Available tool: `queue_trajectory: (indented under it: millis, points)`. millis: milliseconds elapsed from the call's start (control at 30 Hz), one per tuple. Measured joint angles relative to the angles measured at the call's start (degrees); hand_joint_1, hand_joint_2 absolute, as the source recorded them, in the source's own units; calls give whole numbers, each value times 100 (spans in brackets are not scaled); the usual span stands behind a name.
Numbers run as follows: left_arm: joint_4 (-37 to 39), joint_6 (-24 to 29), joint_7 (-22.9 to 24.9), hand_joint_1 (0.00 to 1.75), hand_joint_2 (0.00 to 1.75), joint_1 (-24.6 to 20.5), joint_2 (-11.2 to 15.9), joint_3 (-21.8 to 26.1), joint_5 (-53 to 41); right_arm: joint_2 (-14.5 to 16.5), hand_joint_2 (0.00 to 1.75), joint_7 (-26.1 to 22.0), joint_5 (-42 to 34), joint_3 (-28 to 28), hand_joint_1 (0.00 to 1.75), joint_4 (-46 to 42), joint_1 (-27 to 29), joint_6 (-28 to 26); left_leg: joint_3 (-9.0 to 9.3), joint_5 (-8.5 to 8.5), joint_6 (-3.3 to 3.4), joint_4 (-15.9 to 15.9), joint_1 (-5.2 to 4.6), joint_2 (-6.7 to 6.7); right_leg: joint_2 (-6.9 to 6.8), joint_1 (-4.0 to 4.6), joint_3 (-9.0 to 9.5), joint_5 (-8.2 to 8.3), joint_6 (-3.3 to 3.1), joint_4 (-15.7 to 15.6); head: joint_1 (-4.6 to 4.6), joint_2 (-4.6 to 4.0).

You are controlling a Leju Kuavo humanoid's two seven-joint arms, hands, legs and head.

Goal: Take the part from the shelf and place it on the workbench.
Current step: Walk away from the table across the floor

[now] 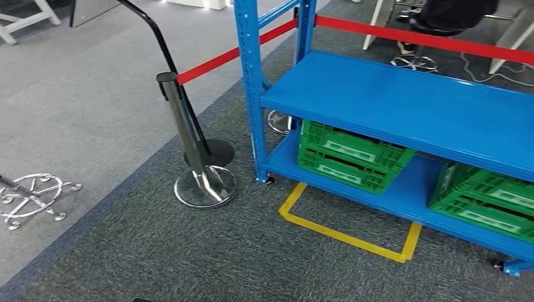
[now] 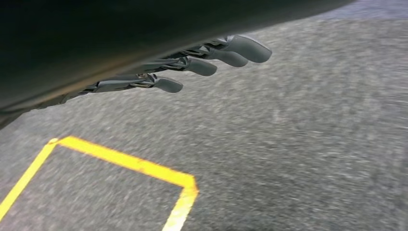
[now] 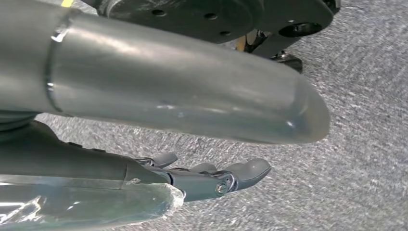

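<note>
Two stacks of ribbed green plastic crates [image 1: 352,156] under blue steel shelf [image 1: 403,104]; left fingers [image 2: 202,65] apart, empty; right hand's [image 3: 144,144] grip unclear.

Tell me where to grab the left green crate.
Grip the left crate by the rim of its near long wall, coming from the aisle side. The upper shelf sits close above it, so a reach from the top looks blocked.

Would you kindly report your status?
Left hand open over grey carpet. Right hand hold unclear. Green plastic crates on blue metal shelf. Chrome barrier post beside it.
</note>
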Motion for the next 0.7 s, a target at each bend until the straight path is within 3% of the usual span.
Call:
queue_trajectory:
  millis: [33, 67, 100, 133, 200, 233, 267, 333, 367, 400, 467, 533, 633, 700]
  points:
    - [2, 4, -13, 0, 0, -6, 3, 7, 0, 1, 0, -9, 7, -7, 0, 10, -12, -1, 61, 30, 17, -173, 4, -110, 69, -5, -36, 10, 32, 11, -3, 0]
    - [3, 5, -22, 0, 0, -14, 4, 12, 0, 2, 0, -14, 11, -15, 0, 19, -18, -1, 80, 8, 26, -243, 4, -139, 136, -12, -74, 27, 76, 10, -6, 0]
    - [4, 7, -27, 0, 0, -23, -1, 15, 0, 2, 0, -17, 14, -24, 0, 27, -13, -2, 97, -1, 34, -297, 7, -80, 197, -24, -119, 48, 121, -3, -12, 0]
    - [4, 8, -29, 0, 0, -33, -7, 19, -1, 2, 0, -19, 16, -34, 0, 35, -5, -2, 107, 13, 51, -331, 11, -11, 149, -27, -152, 50, 158, -1, -14, 0]
    - [4, 16, -35, 0, 0, -33, -16, 28, -1, 1, 0, -20, 17, -51, 0, 45, -9, -4, 130, 48, 106, -402, 19, 153, -169, -12, -294, -110, 207, 220, 13, 0]
    - [4, 20, -37, 0, 0, -25, -16, 34, -1, 1, 0, -21, 19, -57, 0, 47, -21, -5, 135, 52, 125, -415, 10, 249, -369, -7, -430, -286, 220, 512, 26, 0]
    - [4, 23, -39, 0, 0, -15, -16, 40, -1, 0, 0, -22, 20, -61, 0, 47, -34, -5, 133, 48, 139, -415, -3, 347, -479, -4, -611, -490, 237, 887, 37, 0]
    - [4, 26, -43, 0, 0, -4, -21, 54, 0, -1, 0, -25, 31, -70, 0, 52, -40, -5, 128, 41, 146, -410, -24, 540, -526, -6, -881, -725, 261, 1495, 37, 0]
    - [4, 26, -53, 0, 0, -8, -24, 64, 1, -1, 0, -26, 43, -77, 0, 55, -33, -5, 127, 37, 146, -408, -29, 622, -533, -6, -875, -689, 265, 1530, 39, 0]
    - [4, 26, -69, 0, 0, -16, -27, 76, 5, -1, 0, -29, 56, -86, 0, 60, -25, -9, 133, 30, 140, -407, -32, 695, -557, -5, -738, -548, 260, 1320, 40, 0]
    - [4, 26, -113, 0, 0, -29, -29, 102, 16, 0, 0, -42, 71, -104, 0, 69, -30, -32, 166, 7, 107, -401, -48, 817, -762, 17, -266, -227, 225, 523, 43, 0]
    - [4, 26, -141, 0, 0, -35, -28, 122, 29, 1, 0, -61, 70, -112, 0, 85, -57, -63, 198, -16, 51, -388, -75, 910, -923, 46, 45, -91, 162, 2, 29, 0]
    - [4, 26, -146, 0, 0, -58, -26, 135, 46, 2, 0, -71, 66, -121, 0, 127, -63, -89, 235, -33, -30, -385, -71, 999, -817, 53, 43, -68, 78, -65, 14, 0]
    - [4, 25, -150, 0, 0, -64, -23, 138, 52, 4, 0, -72, 64, -134, 0, 148, -62, -108, 175, -217, -89, -193, -49, 822, -717, 29, 54, -33, 14, -84, 2, 0]
